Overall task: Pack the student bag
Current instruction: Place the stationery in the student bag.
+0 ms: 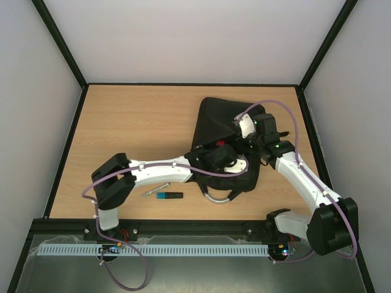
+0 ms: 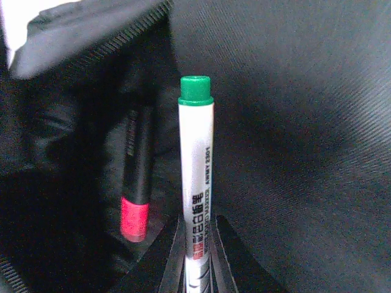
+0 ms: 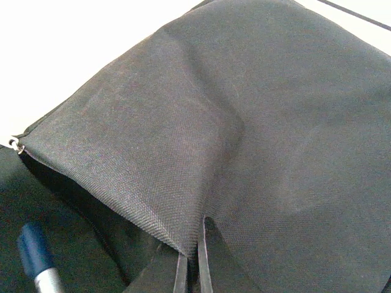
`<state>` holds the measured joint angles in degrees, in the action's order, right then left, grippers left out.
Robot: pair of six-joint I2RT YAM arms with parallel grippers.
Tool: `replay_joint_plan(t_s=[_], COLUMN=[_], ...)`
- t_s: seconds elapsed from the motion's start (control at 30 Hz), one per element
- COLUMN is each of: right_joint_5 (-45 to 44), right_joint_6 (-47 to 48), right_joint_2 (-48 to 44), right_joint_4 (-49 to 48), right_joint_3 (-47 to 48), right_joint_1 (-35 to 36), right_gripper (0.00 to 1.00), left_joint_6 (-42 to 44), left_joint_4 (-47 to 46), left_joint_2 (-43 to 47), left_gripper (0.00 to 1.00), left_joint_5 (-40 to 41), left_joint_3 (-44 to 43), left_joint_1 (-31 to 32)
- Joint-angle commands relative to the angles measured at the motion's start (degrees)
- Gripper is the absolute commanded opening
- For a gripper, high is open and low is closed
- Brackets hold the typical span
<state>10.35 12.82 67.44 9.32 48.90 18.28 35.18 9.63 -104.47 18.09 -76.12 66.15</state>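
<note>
Nearest the lens: left gripper [image 2: 198,224], fingers clamped on the lower barrel of a white marker [image 2: 197,159] with a green cap, cap pointing into the dark opening.
Right side: right gripper [image 3: 194,244], fingers pressed together on a fold of the black flap, lifting it like a tent so the mouth gaped.
Where the bag was: bag [image 1: 215,119] lay on the right half of the table [image 1: 134,122], with its grey handle loop [image 1: 217,196] toward the near edge.
Inside the bag: a black pen with a red end [image 2: 137,183] lay just left of the held marker; a blue-capped pen [image 3: 33,253] showed low in the right wrist view.
Step in hand: most likely putting the green-capped marker into the bag.
Next move: it called for carrying the marker deeper past the zip edge, then parting the fingers, with the flap held up throughout.
Left to pack: a thin silver pen [image 1: 156,189] and a blue-ended marker [image 1: 169,195] lay side by side near the front edge, just left of the loop.
Surface: light wood top with a dark border.
Room: plain pale walls [image 1: 183,36] on three sides; a slotted rail [image 1: 159,250] ran along the near edge.
</note>
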Motion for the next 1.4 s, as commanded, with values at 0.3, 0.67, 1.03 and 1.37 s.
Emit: replay_joint_plan(t_s=[0.3, 0.67, 1.03, 1.37], right_joint_5=[7.66, 8.73, 7.19, 6.89], right_joint_6=[0.18, 0.41, -0.83, -1.16], right_joint_2=[-2.31, -2.47, -2.34, -1.42], right_joint_4=[-2.37, -2.1, -2.25, -2.34], right_joint_3=[1.79, 1.74, 2.05, 2.17], right_joint_1=[-0.13, -0.13, -1.55, -1.92], right_gripper=[0.01, 0.01, 0.01, 0.01], left_joint_6=[8.2, 15.02, 8.77, -0.37], left_joint_4=[-11.58, -26.23, -27.32, -17.06], left_joint_2=[-10.07, -18.08, -12.59, 2.12], left_gripper=[0.04, 0.1, 0.42, 0.48], left_joint_5=[3.45, 10.43, 11.77, 14.37], left_joint_3=[-1.44, -3.69, -0.35, 10.28], left_joint_1=[-3.62, -4.47, -1.62, 8.46])
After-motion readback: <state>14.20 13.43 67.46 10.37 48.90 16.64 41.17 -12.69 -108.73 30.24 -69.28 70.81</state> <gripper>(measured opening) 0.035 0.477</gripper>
